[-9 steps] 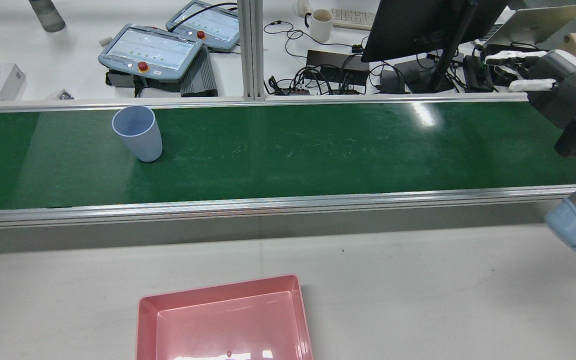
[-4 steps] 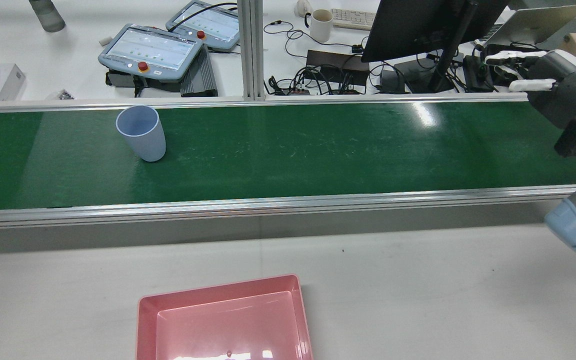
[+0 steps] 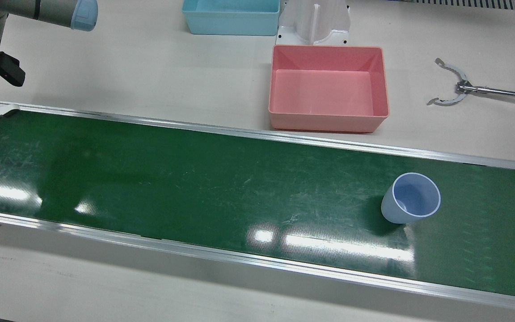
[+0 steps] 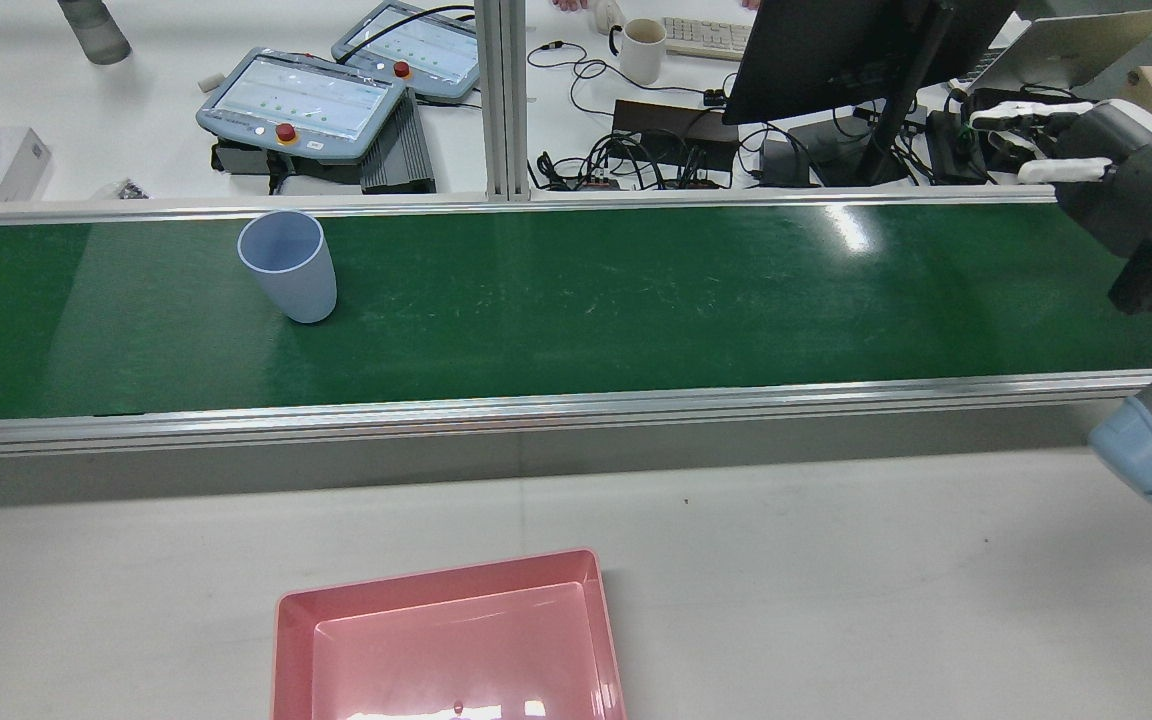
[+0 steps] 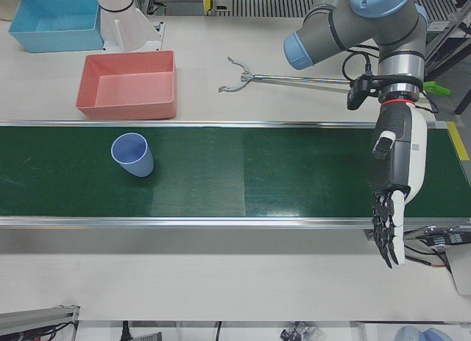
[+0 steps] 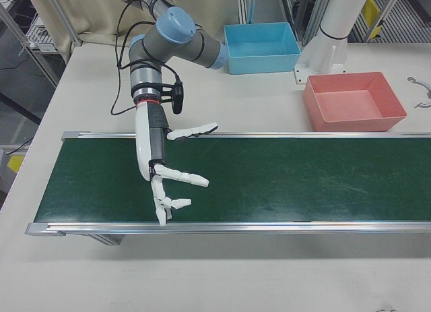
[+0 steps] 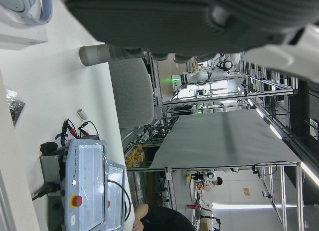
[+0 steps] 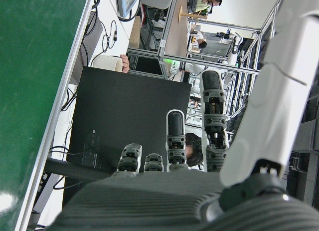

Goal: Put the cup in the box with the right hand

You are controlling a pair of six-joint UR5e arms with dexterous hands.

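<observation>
I see the cup (image 3: 411, 198) standing upright on the conveyor belt (image 3: 195, 179), toward the end before my left arm and nearer the belt's operator-side edge. The box (image 3: 329, 87) sits on the table (image 3: 150, 67) just beside the belt's robot-side rail, roughly level with the cup along the belt's length. Behind it, by the pedestal (image 3: 314, 22), is a second bin (image 3: 230, 17). A reach tool (image 3: 472, 89) lies on the table beside the box. My right hand (image 6: 165, 170) hangs over the belt's opposite end, well apart from the cup; my left hand (image 5: 394, 186) hangs over the operator-side rail.
</observation>
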